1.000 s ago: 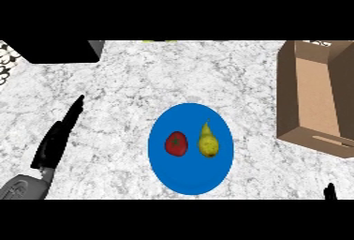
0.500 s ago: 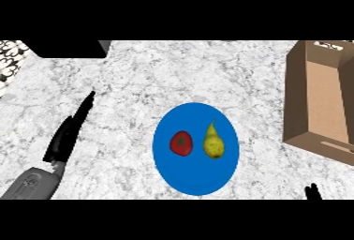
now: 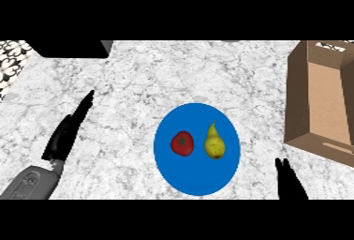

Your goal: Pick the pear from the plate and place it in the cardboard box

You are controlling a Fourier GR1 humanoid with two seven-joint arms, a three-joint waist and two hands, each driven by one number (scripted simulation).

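So it's a white-grey marble table [image 3: 138, 79], seen from steeply above. A dark block [image 3: 69, 48] sits in the top left corner, with a black-and-white patterned bit [image 3: 12, 58] at the far left edge.

The blue plate [image 3: 197, 180] lies about mid-table, a touch right of center. The pear [image 3: 215, 142] is on it, yellow, lying with its narrow stem end pointing away from the robot. A red fruit [image 3: 182, 143] lies just beside it on the left; can't tell if the two touch. The cardboard box [image 3: 325, 98] is off to the right, open at the top, well apart from the plate.

The right hand [image 3: 289, 182] pokes in from the lower right. Only dark fingers show; they look straight and hold nothing. It sits off the plate's right rim, so the pear is up and to the left of it, near but not touching. The box's near corner is just above and right of those fingers.

The left hand [image 3: 66, 133] is way over on the left side of the table, fingers straight and together, pointing away from the robot, grey forearm behind it. It's well apart from the plate, with nothing in it.
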